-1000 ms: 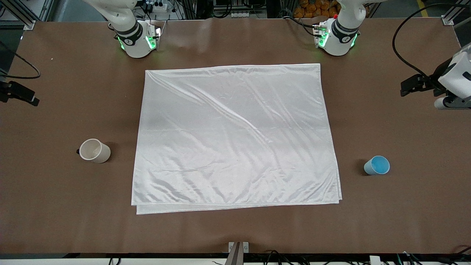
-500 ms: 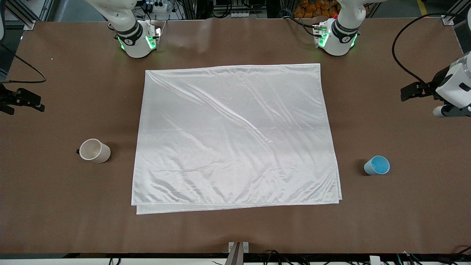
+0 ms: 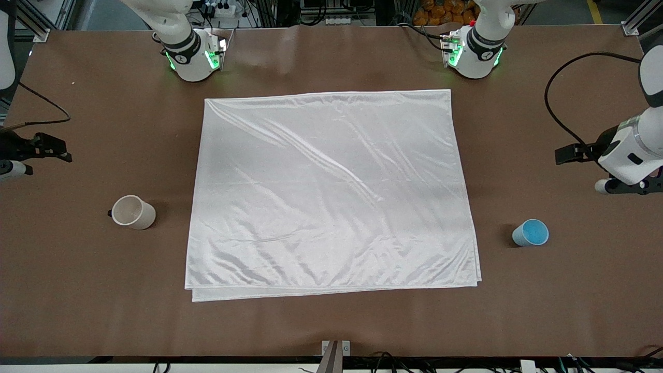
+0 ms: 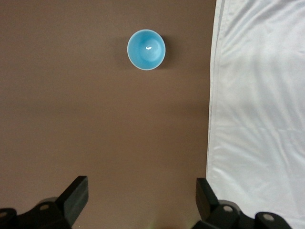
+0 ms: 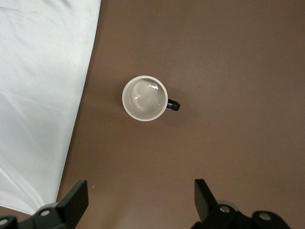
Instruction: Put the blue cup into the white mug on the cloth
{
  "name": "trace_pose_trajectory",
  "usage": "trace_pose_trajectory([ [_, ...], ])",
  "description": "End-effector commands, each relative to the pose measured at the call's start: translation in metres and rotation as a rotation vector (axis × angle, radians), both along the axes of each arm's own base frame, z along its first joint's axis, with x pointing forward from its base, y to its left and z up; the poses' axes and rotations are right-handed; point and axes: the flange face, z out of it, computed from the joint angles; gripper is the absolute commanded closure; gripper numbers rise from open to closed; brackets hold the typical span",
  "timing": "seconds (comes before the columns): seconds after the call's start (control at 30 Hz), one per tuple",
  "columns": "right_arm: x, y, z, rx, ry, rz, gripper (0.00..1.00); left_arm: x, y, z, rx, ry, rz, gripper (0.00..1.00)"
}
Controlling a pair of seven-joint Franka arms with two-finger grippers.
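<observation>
The blue cup (image 3: 531,232) stands upright on the bare table beside the cloth (image 3: 331,191), toward the left arm's end. It also shows in the left wrist view (image 4: 146,49). The white mug (image 3: 133,212) stands upright beside the cloth toward the right arm's end, with its black handle (image 5: 173,105) pointing away from the cloth; it shows in the right wrist view (image 5: 145,98). My left gripper (image 3: 572,154) (image 4: 141,198) is open and empty, up over bare table, apart from the cup. My right gripper (image 3: 49,147) (image 5: 139,200) is open and empty, up over bare table, apart from the mug.
The cloth's edge shows in both wrist views (image 4: 212,95) (image 5: 88,71). Both my arms reach in from the table's two ends. A black cable (image 3: 557,77) loops over the table at the left arm's end.
Both grippers have come in from the table's ends and moved toward the front camera, the left toward the blue cup, the right toward the white mug. Cups and cloth have not moved.
</observation>
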Motion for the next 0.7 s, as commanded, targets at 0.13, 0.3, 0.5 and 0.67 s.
trace_pose_trajectory([
  [0.13, 0.002, -0.005, -0.028, 0.008, -0.007, 0.157, 0.02, 0.028, 0.009, -0.035, 0.016, -0.017, 0.003, 0.00],
  [0.3, 0.000, -0.007, -0.042, 0.009, -0.019, 0.228, 0.02, 0.039, 0.022, -0.057, 0.012, -0.018, 0.016, 0.00],
  [0.5, 0.001, -0.013, -0.058, 0.013, -0.031, 0.322, 0.02, 0.049, 0.031, -0.078, 0.008, -0.037, 0.023, 0.00],
  [0.67, 0.007, -0.016, -0.074, 0.022, -0.030, 0.408, 0.02, 0.058, 0.033, -0.097, 0.006, -0.052, 0.021, 0.00],
])
